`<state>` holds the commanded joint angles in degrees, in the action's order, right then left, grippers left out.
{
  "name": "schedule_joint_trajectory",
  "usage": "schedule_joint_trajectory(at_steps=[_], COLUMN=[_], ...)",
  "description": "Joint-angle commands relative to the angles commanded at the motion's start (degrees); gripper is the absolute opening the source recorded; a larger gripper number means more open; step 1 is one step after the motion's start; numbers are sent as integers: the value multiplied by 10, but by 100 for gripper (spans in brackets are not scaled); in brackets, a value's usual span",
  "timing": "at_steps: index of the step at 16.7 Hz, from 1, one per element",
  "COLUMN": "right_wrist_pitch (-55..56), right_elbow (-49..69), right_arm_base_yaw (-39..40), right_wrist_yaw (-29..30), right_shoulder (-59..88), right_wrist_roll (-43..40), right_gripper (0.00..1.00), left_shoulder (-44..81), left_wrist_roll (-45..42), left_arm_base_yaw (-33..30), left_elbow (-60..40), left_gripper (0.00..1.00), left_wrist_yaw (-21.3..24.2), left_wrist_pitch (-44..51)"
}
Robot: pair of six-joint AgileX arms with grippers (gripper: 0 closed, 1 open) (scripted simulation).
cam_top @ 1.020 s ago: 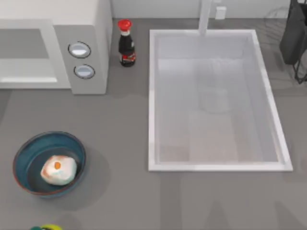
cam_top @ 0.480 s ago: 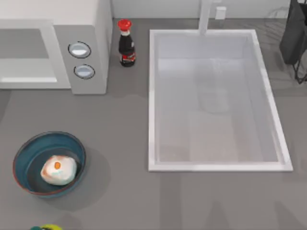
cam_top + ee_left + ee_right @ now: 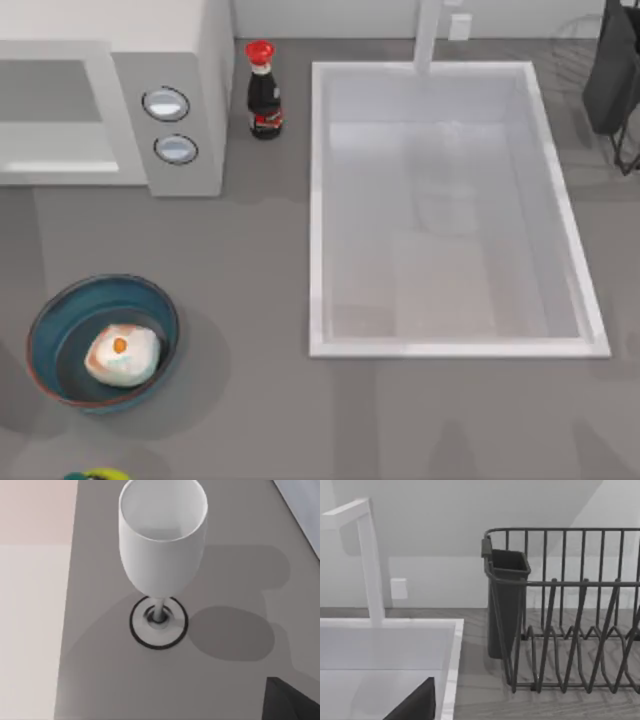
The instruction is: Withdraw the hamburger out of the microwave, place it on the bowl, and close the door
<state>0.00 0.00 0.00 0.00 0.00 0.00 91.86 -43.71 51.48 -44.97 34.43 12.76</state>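
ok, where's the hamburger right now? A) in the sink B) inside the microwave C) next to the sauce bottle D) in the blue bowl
D: in the top view the hamburger sits inside the bowl at the table's front left, well clear of the microwave.

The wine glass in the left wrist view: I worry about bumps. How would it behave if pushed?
The wine glass would likely tip easily: a wide bowl sits on a thin stem over a small foot. It looks fragile, and once down would probably roll.

teal bowl [image 3: 60, 320], whitish orange-spotted hamburger [image 3: 122, 355], white-grey microwave [image 3: 190, 60]
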Motion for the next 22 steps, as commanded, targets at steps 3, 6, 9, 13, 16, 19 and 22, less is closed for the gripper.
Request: schedule_joint_trajectory(at_steps=[3, 6, 9, 13, 16, 19, 22], right_wrist_pitch=[0, 0, 0, 0, 0, 0, 0], right_elbow=[0, 0, 0, 0, 0, 0, 0], right_arm_base_yaw=[0, 0, 0, 0, 0, 0, 0], right_wrist_yaw=[0, 0, 0, 0, 0, 0, 0], right_shoulder=[0, 0, 0, 0, 0, 0, 0], right_wrist_roll=[0, 0, 0, 0, 0, 0, 0], right_gripper=[100, 100, 100, 100, 100, 100, 100], left_shoulder=[-20, -18, -40, -144, -193, -198, -199], left_wrist_roll=[13, 12, 35, 125, 173, 177, 178], left_arm_base_yaw=[-11, -8, -30, -129, -178, -182, -185], left_elbow=[21, 21, 43, 130, 177, 181, 166], left_gripper=[0, 0, 0, 0, 0, 0, 0], left_wrist_yaw=[-6, -3, -19, -71, -102, -106, -128], left_wrist_pitch=[-13, -11, -20, -51, -70, -72, -76])
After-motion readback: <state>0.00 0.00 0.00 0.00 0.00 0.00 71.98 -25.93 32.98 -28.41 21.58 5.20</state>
